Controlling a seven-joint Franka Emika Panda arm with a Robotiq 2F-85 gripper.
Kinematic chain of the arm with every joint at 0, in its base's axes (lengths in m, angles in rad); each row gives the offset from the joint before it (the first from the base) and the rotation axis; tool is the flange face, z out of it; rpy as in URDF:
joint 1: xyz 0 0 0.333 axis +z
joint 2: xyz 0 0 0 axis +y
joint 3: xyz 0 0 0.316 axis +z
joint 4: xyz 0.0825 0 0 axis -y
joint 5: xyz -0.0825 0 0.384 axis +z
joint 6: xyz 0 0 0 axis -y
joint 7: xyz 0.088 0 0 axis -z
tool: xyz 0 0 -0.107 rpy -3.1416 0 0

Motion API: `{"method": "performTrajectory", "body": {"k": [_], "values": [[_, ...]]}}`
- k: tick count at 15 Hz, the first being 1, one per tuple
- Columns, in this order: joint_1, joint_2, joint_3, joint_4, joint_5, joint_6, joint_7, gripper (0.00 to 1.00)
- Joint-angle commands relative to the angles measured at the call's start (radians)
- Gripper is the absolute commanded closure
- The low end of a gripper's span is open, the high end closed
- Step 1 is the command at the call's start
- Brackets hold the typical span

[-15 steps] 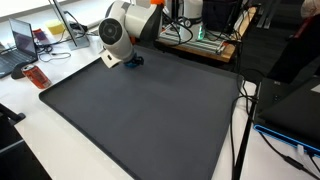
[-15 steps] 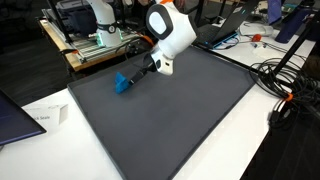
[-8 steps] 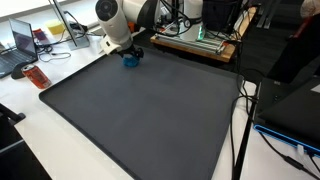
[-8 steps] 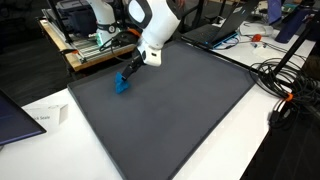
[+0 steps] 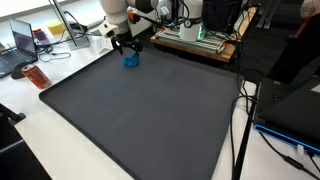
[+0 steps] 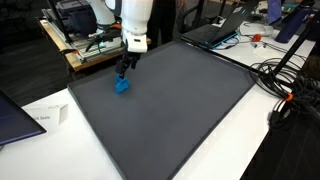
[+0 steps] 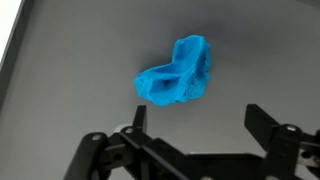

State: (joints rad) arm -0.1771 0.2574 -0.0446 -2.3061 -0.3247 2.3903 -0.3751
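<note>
A small crumpled blue object (image 7: 177,76), soft-looking like a scrap of cloth or foam, lies on the dark grey mat (image 7: 90,50). In the wrist view my gripper (image 7: 196,118) hangs open just above the mat, its two black fingers spread wide with only bare mat between them. The blue object sits a little beyond the fingertips, untouched. In both exterior views the blue object (image 5: 130,61) (image 6: 121,85) rests near a far corner of the mat, with the gripper (image 5: 126,45) (image 6: 124,68) pointing down right over it, a short gap apart.
The mat (image 5: 140,110) covers most of a white table (image 6: 40,120). A red item (image 5: 36,77) and laptops (image 5: 24,42) lie off the mat's edge. Wooden benches with electronics (image 5: 200,40) stand behind. Cables (image 6: 285,85) trail beside the table.
The arm has swung from a tilted pose to upright and drawn back toward the mat's far corner. The gripper now points straight down over the blue object. The jaws stayed open.
</note>
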Motion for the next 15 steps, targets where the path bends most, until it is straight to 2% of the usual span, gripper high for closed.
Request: {"method": "performTrajectory", "body": {"k": [1, 5, 10, 12, 15], "values": [[-0.037, -0.096, -0.018, -0.127, 0.075, 0.139, -0.113, 0.0], [-0.072, -0.139, -0.034, -0.203, 0.152, 0.25, -0.223, 0.0], [-0.112, -0.173, -0.038, -0.263, 0.325, 0.331, -0.415, 0.0], [-0.12, -0.184, -0.046, -0.258, 0.403, 0.281, -0.462, 0.0], [-0.112, -0.2, -0.083, -0.24, 0.423, 0.177, -0.413, 0.0]]}}
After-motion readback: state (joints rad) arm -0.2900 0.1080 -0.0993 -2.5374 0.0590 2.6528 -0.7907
